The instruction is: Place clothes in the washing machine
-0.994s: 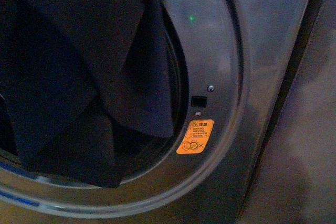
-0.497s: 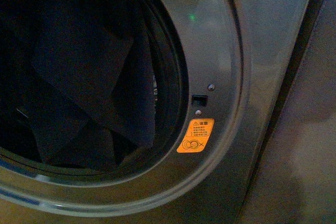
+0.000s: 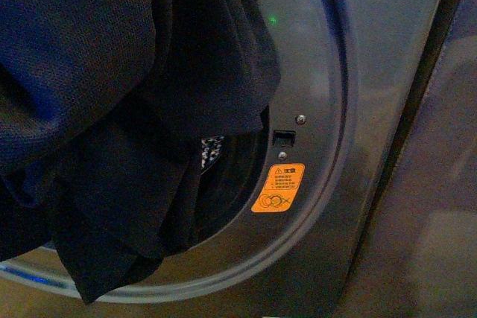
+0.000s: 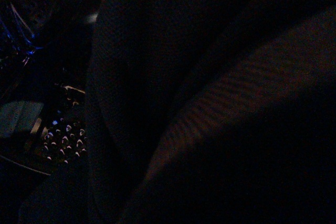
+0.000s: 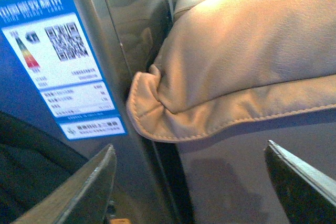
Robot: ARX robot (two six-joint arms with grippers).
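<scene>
Right tool point(image 5: 189, 146) wide apart, empty, clothes point(image 3: 104, 94) at washing machine point(image 3: 320, 65) port, left tool unseen

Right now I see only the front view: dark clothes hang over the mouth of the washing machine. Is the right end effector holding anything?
Observer: No. The right wrist view shows the right end effector open and empty.
Operator: What lies ahead of it?
Observer: A tan leather cushion, beside the side panel of the washing machine.
Operator: Does the left wrist view help?
Observer: No, that view is dark; I can tell nothing from it.
</scene>
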